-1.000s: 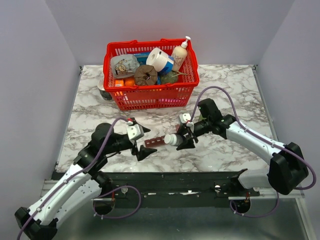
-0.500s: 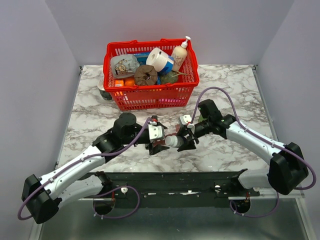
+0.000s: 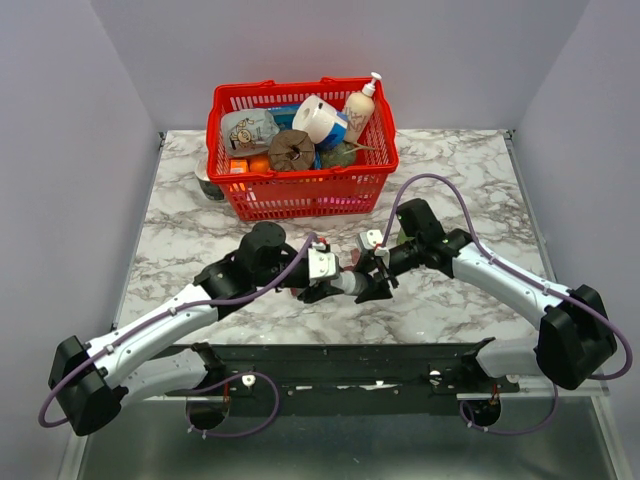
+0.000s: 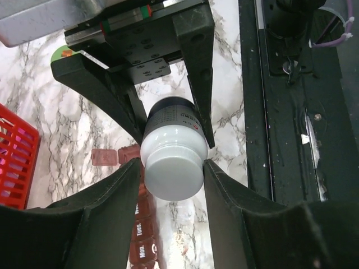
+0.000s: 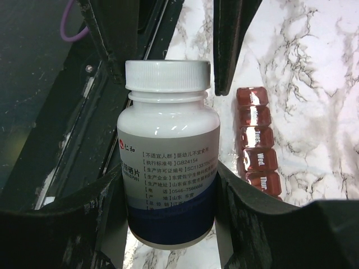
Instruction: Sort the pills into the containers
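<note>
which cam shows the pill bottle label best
right wrist: the bottle turns its label squarely to it, text readable. left wrist sees only the cap end-on; top external shows a small white shape between left gripper and right gripper.

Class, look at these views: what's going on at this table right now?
The right tool grips a white pill bottle by its body, holding it sideways over the marble table. The left tool sits around the bottle's cap; whether it has clamped yet is unclear. The cap is on, and the dark-red pill strip lies on the table beside them.
</note>
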`<move>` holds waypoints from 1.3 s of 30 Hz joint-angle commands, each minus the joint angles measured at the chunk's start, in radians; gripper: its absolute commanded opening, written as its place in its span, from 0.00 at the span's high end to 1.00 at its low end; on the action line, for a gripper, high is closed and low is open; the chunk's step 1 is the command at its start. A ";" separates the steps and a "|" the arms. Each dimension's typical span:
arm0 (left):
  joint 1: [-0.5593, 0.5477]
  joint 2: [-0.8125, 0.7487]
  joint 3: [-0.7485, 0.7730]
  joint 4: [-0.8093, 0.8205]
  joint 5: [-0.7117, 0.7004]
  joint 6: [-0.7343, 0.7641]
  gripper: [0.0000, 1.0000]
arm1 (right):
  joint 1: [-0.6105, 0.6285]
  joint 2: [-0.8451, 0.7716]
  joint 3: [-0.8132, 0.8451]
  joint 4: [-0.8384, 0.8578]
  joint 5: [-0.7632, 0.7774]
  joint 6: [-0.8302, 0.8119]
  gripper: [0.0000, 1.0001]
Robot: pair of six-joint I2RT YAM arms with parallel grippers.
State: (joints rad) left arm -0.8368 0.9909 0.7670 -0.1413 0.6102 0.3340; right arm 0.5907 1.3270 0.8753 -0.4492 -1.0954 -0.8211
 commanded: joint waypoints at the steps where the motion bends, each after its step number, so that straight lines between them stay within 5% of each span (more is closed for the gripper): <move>1: -0.007 0.008 0.029 -0.029 0.000 0.031 0.46 | 0.004 -0.005 0.005 -0.005 -0.055 -0.023 0.95; 6: -0.007 0.023 0.054 -0.047 -0.007 -0.013 0.66 | 0.004 -0.003 0.008 -0.005 -0.054 -0.020 0.95; 10: -0.005 0.048 0.090 -0.058 -0.059 -0.151 1.00 | 0.004 -0.002 0.010 -0.005 -0.044 -0.018 0.95; 17: 0.062 0.127 0.181 -0.145 -0.081 -0.691 1.00 | 0.004 0.001 0.011 0.038 0.031 0.033 0.95; 21: 0.091 0.117 0.105 -0.058 -0.053 -1.092 1.00 | 0.004 -0.002 0.007 0.079 0.080 0.088 0.95; 30: 0.168 0.046 0.061 -0.216 -0.210 -1.516 1.00 | 0.006 0.005 0.005 0.133 0.160 0.149 0.96; 39: 0.245 0.038 -0.072 -0.065 -0.055 -1.914 1.00 | 0.004 0.003 0.002 0.142 0.184 0.154 0.96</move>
State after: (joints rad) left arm -0.5964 1.0386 0.7395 -0.2844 0.4652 -1.3415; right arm 0.5949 1.3285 0.8757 -0.3367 -0.9306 -0.6765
